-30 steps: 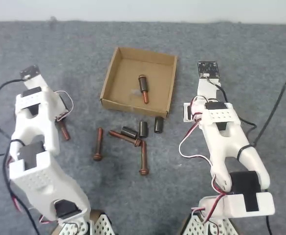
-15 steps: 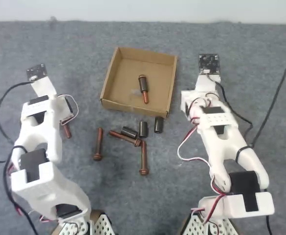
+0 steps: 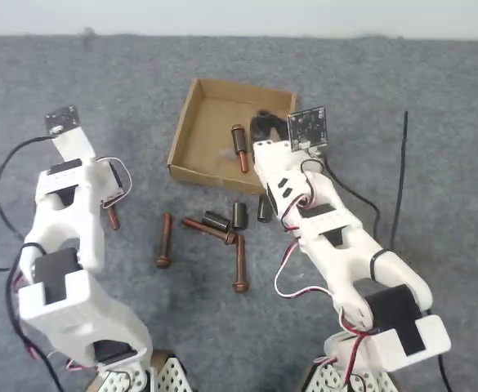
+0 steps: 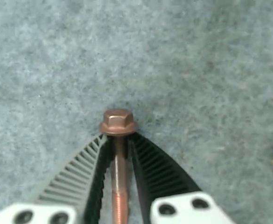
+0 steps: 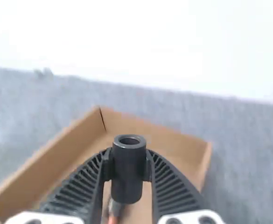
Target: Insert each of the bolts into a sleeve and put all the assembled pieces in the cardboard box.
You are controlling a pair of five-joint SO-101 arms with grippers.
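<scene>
A copper-brown bolt (image 4: 119,122) sits in the left hand (image 4: 118,139), a black sleeve (image 5: 128,175) in the right hand (image 5: 128,156); tan cardboard box (image 5: 47,163) beyond; speckled grey surface (image 4: 211,70).

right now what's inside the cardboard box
One assembled piece lies on the cardboard box floor. The right gripper, shut on a sleeve, hangs over its right side and covers the floor beneath.

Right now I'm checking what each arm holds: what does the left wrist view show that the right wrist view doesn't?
Left wrist: a bolt clamped in the left gripper, its hex head sticking out in front over the carpet. Right wrist: a sleeve clamped in the right gripper, with the box beyond it and a white wall behind. Both: grey carpet and ribbed fingers shut on one part.
</scene>
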